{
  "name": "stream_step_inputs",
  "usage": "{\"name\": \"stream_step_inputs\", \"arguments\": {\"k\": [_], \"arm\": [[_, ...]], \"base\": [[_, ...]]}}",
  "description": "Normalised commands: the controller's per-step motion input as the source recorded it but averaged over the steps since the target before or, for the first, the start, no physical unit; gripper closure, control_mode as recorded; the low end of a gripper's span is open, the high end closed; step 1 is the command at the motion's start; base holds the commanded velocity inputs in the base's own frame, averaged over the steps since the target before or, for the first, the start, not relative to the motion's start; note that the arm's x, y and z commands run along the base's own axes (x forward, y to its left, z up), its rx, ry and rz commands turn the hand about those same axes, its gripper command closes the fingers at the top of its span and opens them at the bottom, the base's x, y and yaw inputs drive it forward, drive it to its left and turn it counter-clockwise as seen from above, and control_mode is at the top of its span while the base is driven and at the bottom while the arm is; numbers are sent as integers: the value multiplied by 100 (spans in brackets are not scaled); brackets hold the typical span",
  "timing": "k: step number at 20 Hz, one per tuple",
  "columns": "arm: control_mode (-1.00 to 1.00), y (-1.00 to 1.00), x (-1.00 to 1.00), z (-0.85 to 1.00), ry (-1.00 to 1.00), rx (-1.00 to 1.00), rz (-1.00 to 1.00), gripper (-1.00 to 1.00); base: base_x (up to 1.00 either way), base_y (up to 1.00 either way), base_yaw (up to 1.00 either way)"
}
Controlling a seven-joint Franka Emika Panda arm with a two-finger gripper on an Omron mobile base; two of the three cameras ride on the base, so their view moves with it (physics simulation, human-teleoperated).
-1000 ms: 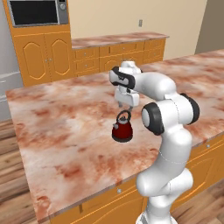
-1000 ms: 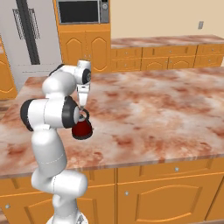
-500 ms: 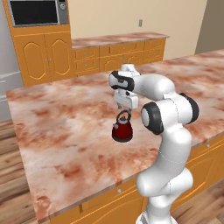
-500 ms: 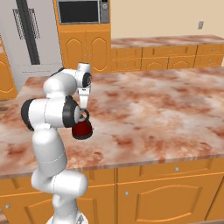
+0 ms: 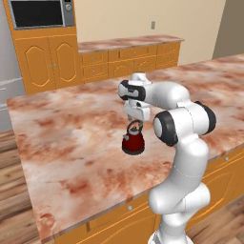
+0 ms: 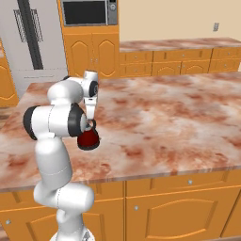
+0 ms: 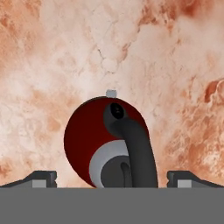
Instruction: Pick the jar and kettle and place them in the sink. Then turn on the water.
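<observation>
I see the kettle (image 7: 105,144) upright on the marbled tabletop (image 5: 71,143), directly under my hand. My fingers (image 7: 41,178) stand wide either side, their tips barely showing; the kettle's base is cut off.

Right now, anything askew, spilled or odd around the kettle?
Nothing stands out. The kettle stands upright on the marble counter, handle up, with no spill around it. The gripper hangs open above it, a fingertip either side of the handle, not gripping.
</observation>
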Motion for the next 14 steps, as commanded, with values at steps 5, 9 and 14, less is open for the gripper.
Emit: {"name": "stream_step_inputs", "arguments": {"k": [5, 9, 14], "arm": [[-100, 0, 0, -18, 0, 0, 0, -100], [-100, 0, 0, -21, 0, 0, 0, -100], [-100, 0, 0, 0, 0, 0, 0, 100]], "base": [[0, 0, 0], [0, 0, 0], [0, 0, 0]]}}
